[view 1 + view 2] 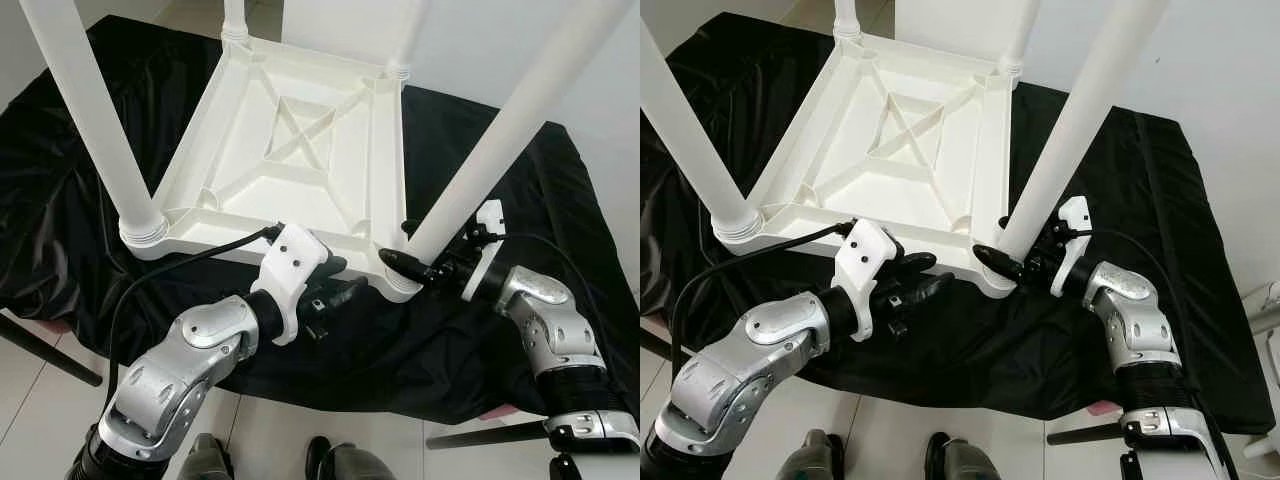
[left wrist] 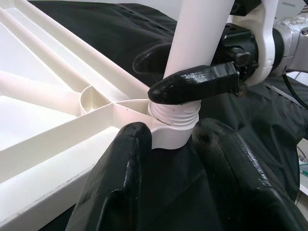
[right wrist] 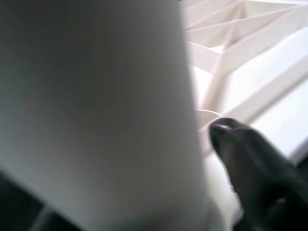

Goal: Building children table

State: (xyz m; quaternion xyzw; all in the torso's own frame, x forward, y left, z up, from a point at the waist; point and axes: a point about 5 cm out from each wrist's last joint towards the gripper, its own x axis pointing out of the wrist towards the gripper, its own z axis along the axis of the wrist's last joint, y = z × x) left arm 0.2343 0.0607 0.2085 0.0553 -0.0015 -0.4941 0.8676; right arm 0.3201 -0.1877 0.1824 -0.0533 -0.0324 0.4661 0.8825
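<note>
A white plastic children's table (image 1: 290, 150) lies upside down on a black cloth, its legs pointing up. At the near right corner, my right gripper (image 1: 410, 262) is shut around the base of the near right leg (image 1: 500, 140), just above its threaded socket (image 2: 174, 115). One finger (image 2: 192, 84) crosses the front of the leg and the other sits behind it. The leg (image 3: 96, 106) looms very close in the right wrist view. My left gripper (image 1: 335, 290) is open, just in front of that same corner, with nothing between its fingers (image 2: 120, 178).
The black cloth (image 1: 480, 330) covers a low surface whose front edge is near my arms. Another leg (image 1: 85, 110) rises at the near left corner and two more at the far corners. Tiled floor (image 1: 270, 430) and dark furniture legs (image 1: 40, 355) lie below.
</note>
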